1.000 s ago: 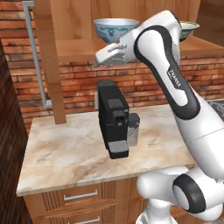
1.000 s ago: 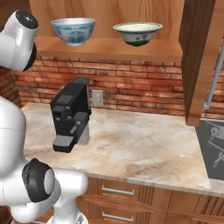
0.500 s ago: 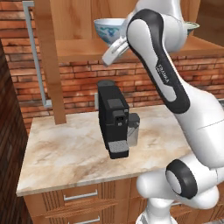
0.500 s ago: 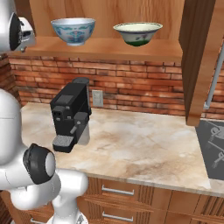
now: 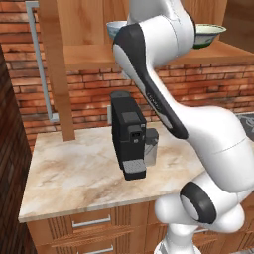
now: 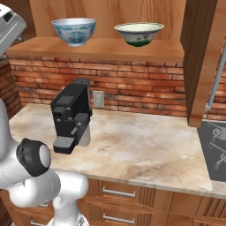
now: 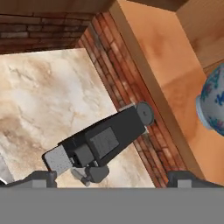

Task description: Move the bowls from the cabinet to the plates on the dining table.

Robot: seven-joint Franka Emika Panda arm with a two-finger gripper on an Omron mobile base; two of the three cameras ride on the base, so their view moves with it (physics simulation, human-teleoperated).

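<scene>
Reaching for blue-patterned bowl (image 6: 73,31) on cabinet shelf (image 6: 101,47): end effector (image 7: 111,178) jaws wide apart, empty; shd center over rim, approach level.

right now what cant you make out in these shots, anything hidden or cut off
- Blue-patterned bowl, left base view: mostly hidden behind the arm. In the hand view the right edge cuts it off.
- Cream-green bowl, left base view: the arm covers its left part.
- Gripper, hand view: just the two fingertips show at the bottom edge, spread wide apart with nothing between them.
- Black hob, right base view: cut off by the right edge.
</scene>
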